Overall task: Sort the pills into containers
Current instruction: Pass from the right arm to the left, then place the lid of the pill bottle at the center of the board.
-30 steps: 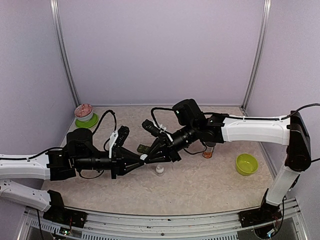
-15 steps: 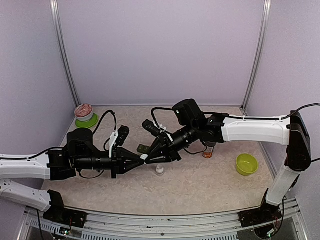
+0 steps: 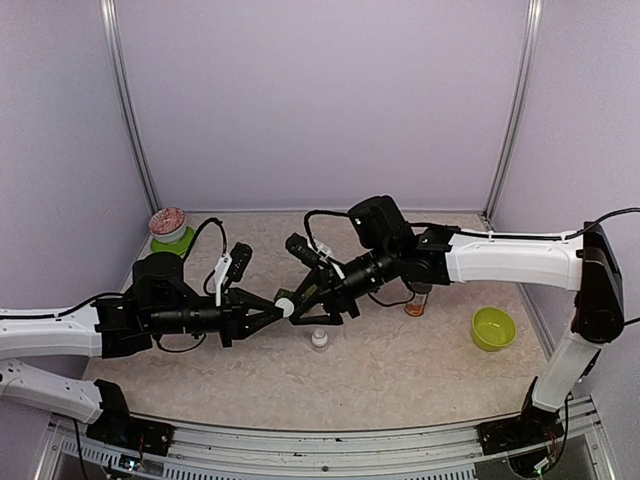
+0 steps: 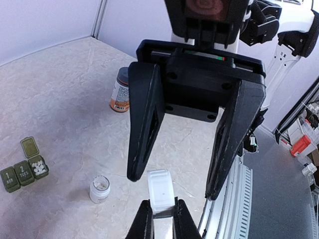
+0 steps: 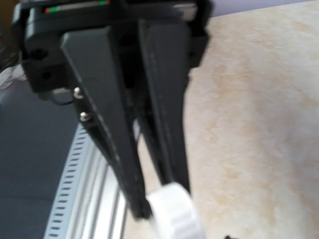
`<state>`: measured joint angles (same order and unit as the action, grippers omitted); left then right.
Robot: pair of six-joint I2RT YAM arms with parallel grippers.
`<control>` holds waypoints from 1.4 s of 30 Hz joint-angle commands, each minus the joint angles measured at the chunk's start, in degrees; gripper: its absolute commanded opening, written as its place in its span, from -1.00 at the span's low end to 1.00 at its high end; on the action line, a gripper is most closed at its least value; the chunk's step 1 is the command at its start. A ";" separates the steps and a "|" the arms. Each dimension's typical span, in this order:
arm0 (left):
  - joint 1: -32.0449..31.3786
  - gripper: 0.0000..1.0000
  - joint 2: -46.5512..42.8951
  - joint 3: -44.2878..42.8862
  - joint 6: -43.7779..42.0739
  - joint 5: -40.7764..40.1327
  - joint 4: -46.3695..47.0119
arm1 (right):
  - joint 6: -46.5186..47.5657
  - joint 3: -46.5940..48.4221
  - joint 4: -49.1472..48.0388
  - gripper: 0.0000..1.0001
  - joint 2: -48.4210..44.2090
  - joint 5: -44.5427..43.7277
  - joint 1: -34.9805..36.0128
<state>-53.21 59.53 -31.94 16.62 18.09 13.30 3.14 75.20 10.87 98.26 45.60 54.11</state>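
Two pincers meet above the bench [image 4: 60, 89]. The left pincer [image 4: 161, 208] is clenched on a small white cap [image 4: 160, 188]. The right pincer [image 4: 174, 183] faces it, released, its jaws spread on either side of the cap. The green pill box [image 4: 22, 170] lies on the bench off to one side, one lid up, with white pills [image 4: 38, 168] in that compartment. An open white bottle [image 4: 99, 189] stands near it.

Likely a lab: plain booth walls [image 3: 320, 100], aluminium posts [image 3: 129, 100].
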 commanded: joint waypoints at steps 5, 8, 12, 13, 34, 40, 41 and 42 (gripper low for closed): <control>1.46 -1.00 1.96 2.20 7.06 4.02 4.81 | 2.82 -4.21 -4.96 0.25 -7.08 -7.97 -1.34; 1.95 -1.00 3.46 2.78 10.90 6.04 7.49 | 9.40 -9.73 -9.55 0.41 -11.58 -10.76 -1.08; 2.66 -1.00 5.84 2.13 15.73 7.69 9.27 | 19.67 -16.66 -13.82 0.54 -16.68 -18.01 1.68; 3.00 -1.00 6.32 2.14 17.11 8.32 10.19 | 22.61 -17.59 -13.93 0.54 -17.34 -20.16 2.79; 4.77 -1.00 12.94 3.54 28.20 21.53 28.23 | 27.62 -24.29 -26.05 0.47 -13.68 -30.17 9.44; 4.78 -1.00 13.90 3.68 29.17 22.81 30.02 | 26.41 -25.97 -31.76 0.28 -14.74 -31.31 9.44; 4.78 -1.00 13.84 3.80 29.32 22.74 30.17 | 26.40 -26.43 -32.67 0.26 -15.20 -31.28 9.44; 4.78 -1.00 13.88 3.90 29.42 22.82 30.39 | 26.40 -27.01 -33.59 0.24 -15.70 -31.12 9.44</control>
<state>-48.77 72.99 -28.95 45.01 39.09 40.14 30.57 50.26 -15.94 84.53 14.24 63.33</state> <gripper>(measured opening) 0.095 0.634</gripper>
